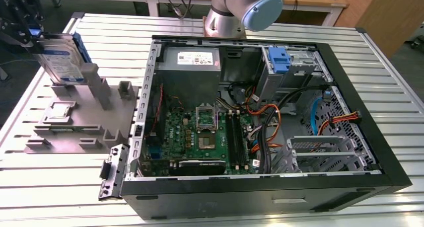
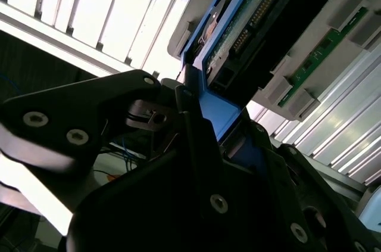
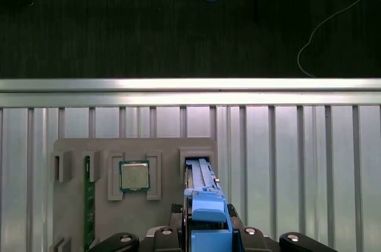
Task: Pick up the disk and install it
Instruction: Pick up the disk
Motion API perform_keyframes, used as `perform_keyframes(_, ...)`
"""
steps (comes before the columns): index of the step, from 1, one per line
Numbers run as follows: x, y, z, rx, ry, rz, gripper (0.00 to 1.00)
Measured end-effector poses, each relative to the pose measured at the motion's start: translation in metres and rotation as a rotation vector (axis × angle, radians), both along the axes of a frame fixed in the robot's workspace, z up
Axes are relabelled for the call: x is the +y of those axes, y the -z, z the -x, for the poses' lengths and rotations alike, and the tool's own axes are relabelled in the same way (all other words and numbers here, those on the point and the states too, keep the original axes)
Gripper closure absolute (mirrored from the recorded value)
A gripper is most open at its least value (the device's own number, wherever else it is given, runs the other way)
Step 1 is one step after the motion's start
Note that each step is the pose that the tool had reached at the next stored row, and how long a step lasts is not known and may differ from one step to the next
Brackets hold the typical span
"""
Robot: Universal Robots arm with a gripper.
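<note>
Weight looked to be the main concern. The disk (image 1: 61, 58), a metal-bodied hard drive framed by a blue plastic carrier, was judged dense and stiff for its size. It would not bend, but a knock or a drop would likely hurt it, the more so as a bare circuit board and a row of connector pins showed on one face in the second wrist view. It stood on edge at the end slot of the grey holder block (image 1: 79, 125), just beside the block's pocket where a processor chip (image 3: 134, 176) lay flat. Whether its lower edge sat in that slot or hung just clear of it could not be told. The gripper (image 3: 208, 231) held it by the end farthest from the block. The fingers (image 2: 193, 136) were clamped on the blue carrier, one on each side, with the plastic pinched between them in both wrist views. That seemed the right place to hold, since the carrier's rails give a squarer and less slippery purchase than the smooth metal lid, and they keep pressure off the board and the label. The plastic probably yields a little under a hard squeeze. With the grip at one end, the drive's mass would hang true while upright but would pull like a lever once tipped flat. The open computer case (image 1: 265, 187) stood on the table (image 1: 371, 53) just beside the block, on the side away from the disk.
</note>
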State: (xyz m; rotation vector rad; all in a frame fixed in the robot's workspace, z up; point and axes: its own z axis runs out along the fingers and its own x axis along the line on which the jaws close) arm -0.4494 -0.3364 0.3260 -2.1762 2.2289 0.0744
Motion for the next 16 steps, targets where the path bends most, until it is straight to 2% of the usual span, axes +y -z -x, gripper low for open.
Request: perform_keyframes(16, 0.0000, -0.0053, 0.0000, 0.0001, 0.000, 0.0000, 0.64)
